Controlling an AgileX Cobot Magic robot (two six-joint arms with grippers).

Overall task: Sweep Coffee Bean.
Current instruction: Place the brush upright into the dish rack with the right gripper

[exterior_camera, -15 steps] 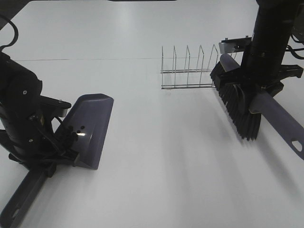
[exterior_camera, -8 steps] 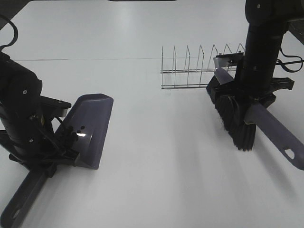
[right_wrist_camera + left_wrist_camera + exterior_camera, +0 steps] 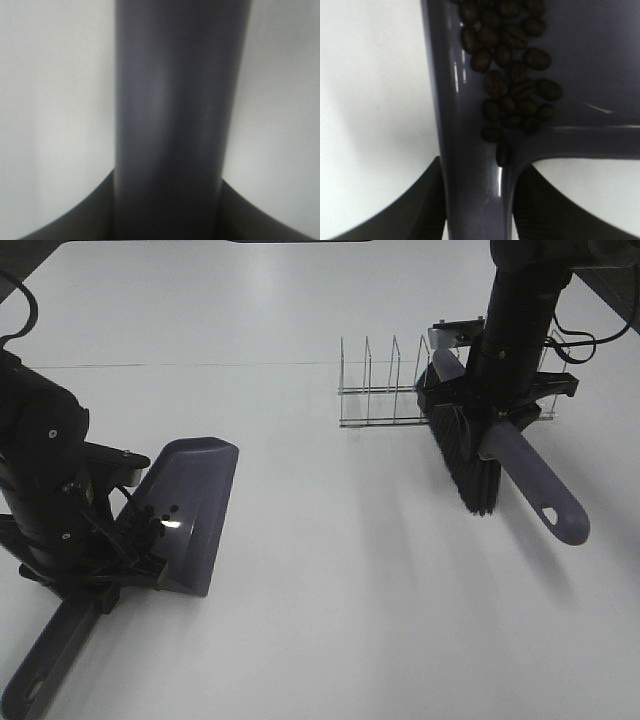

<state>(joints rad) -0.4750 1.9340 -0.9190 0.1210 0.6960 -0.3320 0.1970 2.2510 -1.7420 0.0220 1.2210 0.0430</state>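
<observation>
A dark grey dustpan point(image 3: 195, 500) lies on the white table at the left. My left gripper point(image 3: 98, 585) is shut on its handle point(image 3: 475, 200). The coffee beans point(image 3: 512, 75) lie heaped in the pan's back corner by the handle. From above only a few beans point(image 3: 160, 512) show. My right gripper point(image 3: 500, 418) is shut on the grey handle point(image 3: 172, 115) of a brush point(image 3: 520, 465). It holds the brush's black bristles point(image 3: 462, 455) above the table, just in front of the wire rack. No loose beans show on the table.
A wire dish rack point(image 3: 395, 380) stands at the back right, partly behind the brush and right arm. The white table point(image 3: 330, 570) runs between dustpan and brush. The left arm's black body point(image 3: 45, 480) stands at the left edge.
My right arm has carried the brush left and toward the back, up to the wire rack, and the handle has swung inward. The left arm and dustpan have not moved.
</observation>
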